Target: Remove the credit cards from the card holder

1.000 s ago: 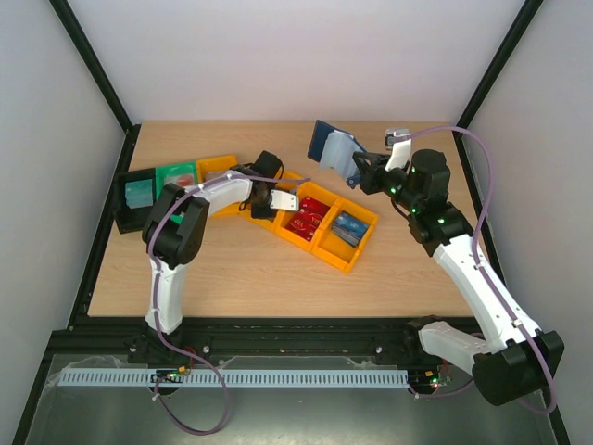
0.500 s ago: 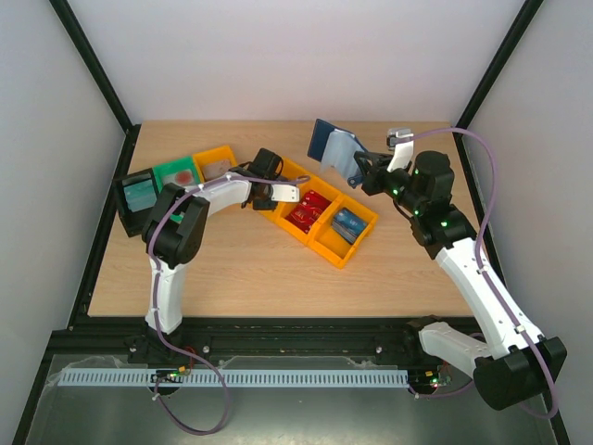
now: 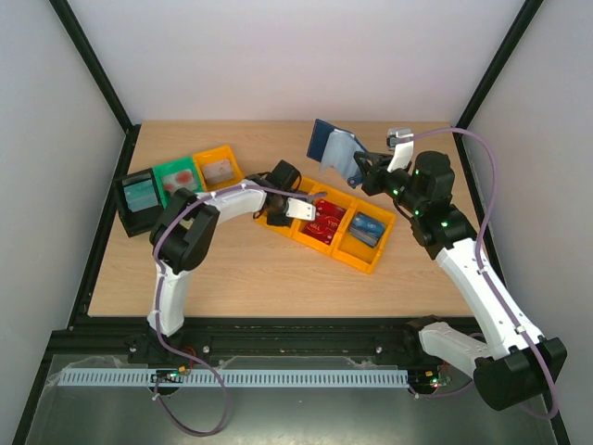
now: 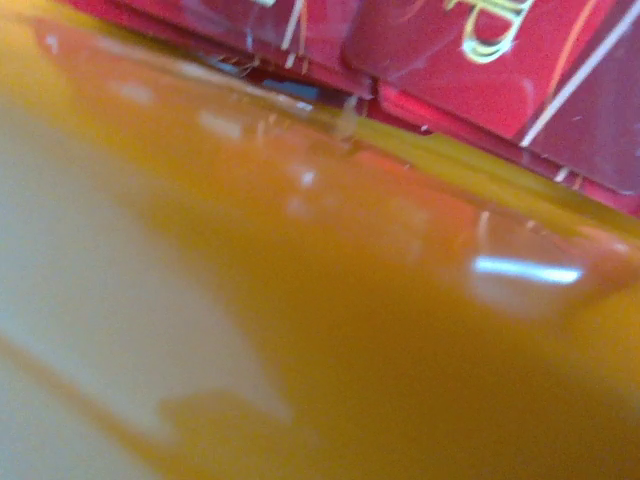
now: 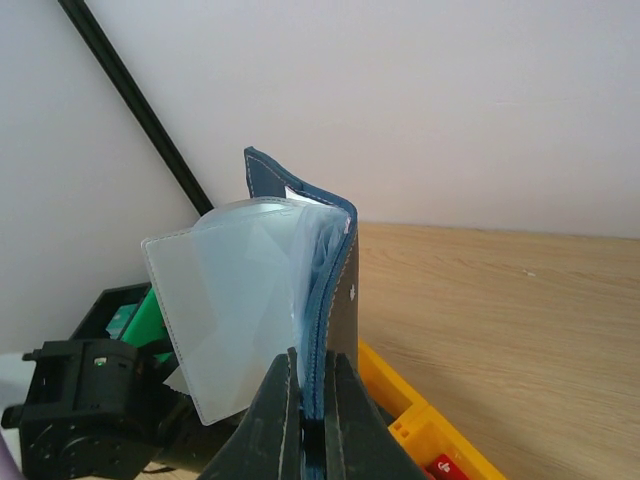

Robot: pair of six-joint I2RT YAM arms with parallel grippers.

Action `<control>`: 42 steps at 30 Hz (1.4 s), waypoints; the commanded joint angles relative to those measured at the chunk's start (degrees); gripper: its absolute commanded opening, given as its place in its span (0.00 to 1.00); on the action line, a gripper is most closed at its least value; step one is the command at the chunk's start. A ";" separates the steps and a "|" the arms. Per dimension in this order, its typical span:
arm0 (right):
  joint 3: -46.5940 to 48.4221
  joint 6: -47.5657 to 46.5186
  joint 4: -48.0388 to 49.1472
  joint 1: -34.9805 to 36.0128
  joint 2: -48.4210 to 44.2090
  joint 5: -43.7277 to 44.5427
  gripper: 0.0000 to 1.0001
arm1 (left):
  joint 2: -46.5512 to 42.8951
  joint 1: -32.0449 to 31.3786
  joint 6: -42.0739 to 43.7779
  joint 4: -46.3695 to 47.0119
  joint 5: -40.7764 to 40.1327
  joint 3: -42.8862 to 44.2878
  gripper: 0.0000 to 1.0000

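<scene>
My right gripper (image 5: 312, 365) is shut on the lower edge of the dark navy card holder (image 5: 340, 290), which it holds up open above the back of the table (image 3: 335, 148). The holder's pale clear pockets (image 5: 230, 300) fan out to the left. My left gripper (image 3: 295, 208) is low over the left end of the orange tray (image 3: 375, 261). Its wrist view is filled by blurred orange tray wall (image 4: 400, 330), and its fingers do not show. Red credit cards (image 3: 324, 222) (image 4: 480, 60) lie in the middle compartment and a blue card (image 3: 369, 227) in the right one.
Small black (image 3: 139, 199), green (image 3: 176, 179) and orange (image 3: 218, 167) bins stand in a row at the left of the wooden table. The tray's corner (image 5: 420, 420) lies just below the held holder. Black frame posts edge the table.
The left gripper has moved right and nearer, and the orange tray has slid the same way with it. The right arm and the card holder have stayed still.
</scene>
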 commanded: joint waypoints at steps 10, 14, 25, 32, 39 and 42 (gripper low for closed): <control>2.40 -0.39 -0.23 -0.20 -0.74 1.13 0.02 | -9.04 0.55 -8.67 -15.25 8.30 6.12 0.25; 3.16 0.26 -0.54 -0.20 0.38 -0.12 0.01 | -16.07 0.54 -15.07 -23.15 13.25 7.54 0.46; 1.74 4.46 3.35 1.40 4.44 -10.59 0.02 | -43.52 2.79 -47.05 -19.98 20.32 4.46 0.97; 5.41 -1.84 -3.35 14.85 9.95 -9.21 0.02 | -62.34 15.64 -75.54 5.02 34.18 -25.75 0.99; 1.78 2.79 4.23 19.70 12.38 -16.25 0.02 | -78.53 17.02 -79.79 22.17 37.53 -46.95 0.99; 3.60 -0.03 2.00 22.39 15.98 -18.14 0.01 | -83.22 17.80 -83.86 30.13 37.21 -54.57 0.99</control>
